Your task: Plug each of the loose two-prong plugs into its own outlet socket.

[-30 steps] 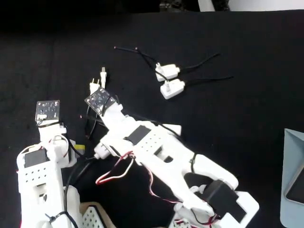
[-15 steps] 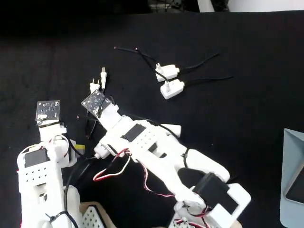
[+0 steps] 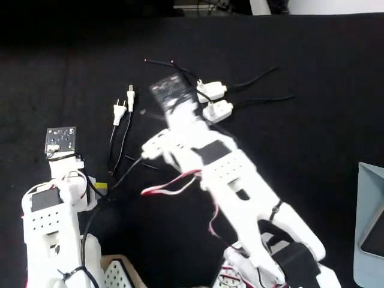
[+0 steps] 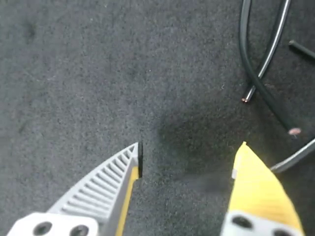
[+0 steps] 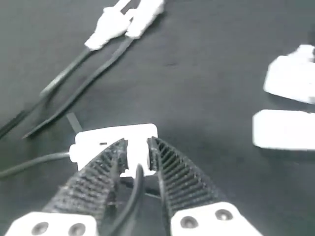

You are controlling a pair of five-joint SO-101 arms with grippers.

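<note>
1. Biggest worry: the socket block (image 5: 96, 140) in the right gripper (image 5: 137, 141) looks to be pinched across only a narrow bit. Most of it sticks out past the fingers, so it could easily get twisted or dropped if it's swung about.
2. A black cable (image 5: 135, 179) can be seen running up between those same fingers. If it gets trapped or pulled tight, the block could be yanked out of line.
3. The right arm (image 3: 210, 162) is stretched out over the table (image 3: 312, 54). It sits just beside one socket (image 3: 211, 90) and a second socket that already have plugs in them. Both look light and could be knocked, or dragged by their cables.
4. One plug (image 3: 119, 110) and the other plug (image 3: 130, 95) are lying side by side on the table. They're well apart from the held block and untouched, so neither is plugged in yet.
5. Right side pose: the gripper is angled down toward the table. The fingers are clenched on the block as far as can be judged, but the exact contact is hidden.
6. Left side pose: the left gripper (image 4: 191, 146) is held low over bare table, fingers spread wide with nothing between them. A bare cable end (image 4: 244, 100) lies near. In the high view the left arm (image 3: 51, 216) is folded up by its base, off to the side of the plugs.
</note>
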